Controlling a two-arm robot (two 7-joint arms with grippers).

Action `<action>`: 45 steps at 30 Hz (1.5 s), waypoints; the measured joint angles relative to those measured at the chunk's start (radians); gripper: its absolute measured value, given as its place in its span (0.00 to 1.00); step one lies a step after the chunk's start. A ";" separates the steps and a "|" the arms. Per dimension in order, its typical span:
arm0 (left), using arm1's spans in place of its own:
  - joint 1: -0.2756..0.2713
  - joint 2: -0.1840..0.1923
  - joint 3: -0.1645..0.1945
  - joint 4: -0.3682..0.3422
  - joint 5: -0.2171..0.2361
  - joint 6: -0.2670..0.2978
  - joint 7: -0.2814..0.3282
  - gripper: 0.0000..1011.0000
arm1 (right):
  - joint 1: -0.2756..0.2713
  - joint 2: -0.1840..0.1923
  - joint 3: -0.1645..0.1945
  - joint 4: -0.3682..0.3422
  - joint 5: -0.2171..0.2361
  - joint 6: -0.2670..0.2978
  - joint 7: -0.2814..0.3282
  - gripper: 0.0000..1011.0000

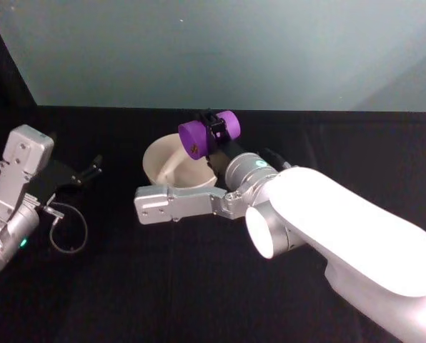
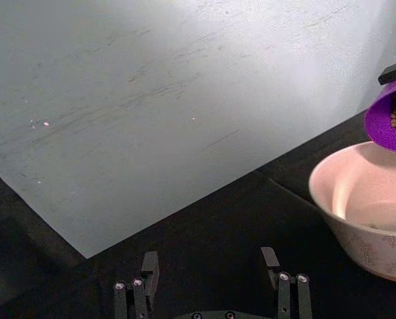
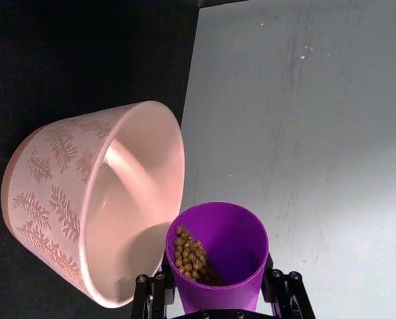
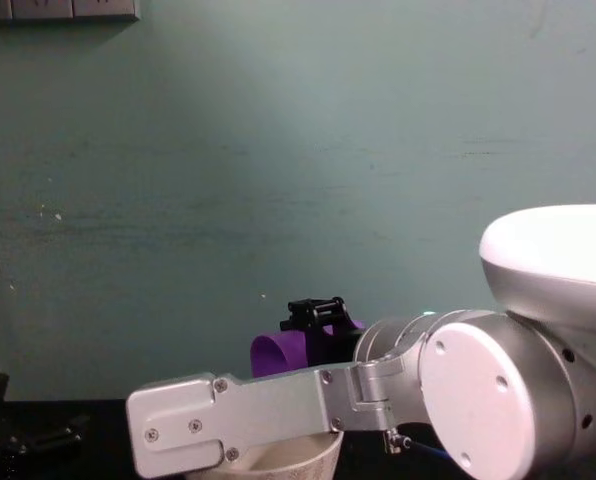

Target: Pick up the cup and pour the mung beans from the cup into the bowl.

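- The bowl [image 1: 159, 170] stands on the black table [image 1: 127, 300] in front of me. Its inside looks empty, but the cup hides part of its floor, so I am not fully sure.
- The cup [image 1: 195, 139] hangs in the air at about 1 o'clock over the bowl's rim. It is tipped almost on its side, with the mouth turned toward the bowl's middle.
- My right claw [image 1: 214, 133] is closed around the cup, one finger on each side of its body.
- My left claw [image 1: 88, 171] is parked at 9 o'clock from the bowl, well apart, with fingers spread and holding nothing.
- The mung beans [image 3: 191, 256] lie heaped on the low side of the cup, near the lip.
- I judge that the pour is just beginning. To do it well I should roll the wrist slowly, hold the lip inside the rim and not loosen the grip. Then the beans slide in and do not bounce out.
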 joint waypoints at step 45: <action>0.000 0.000 0.000 0.000 0.000 0.000 0.000 0.99 | -0.040 -0.031 0.042 -0.003 -0.151 -0.029 0.043 0.71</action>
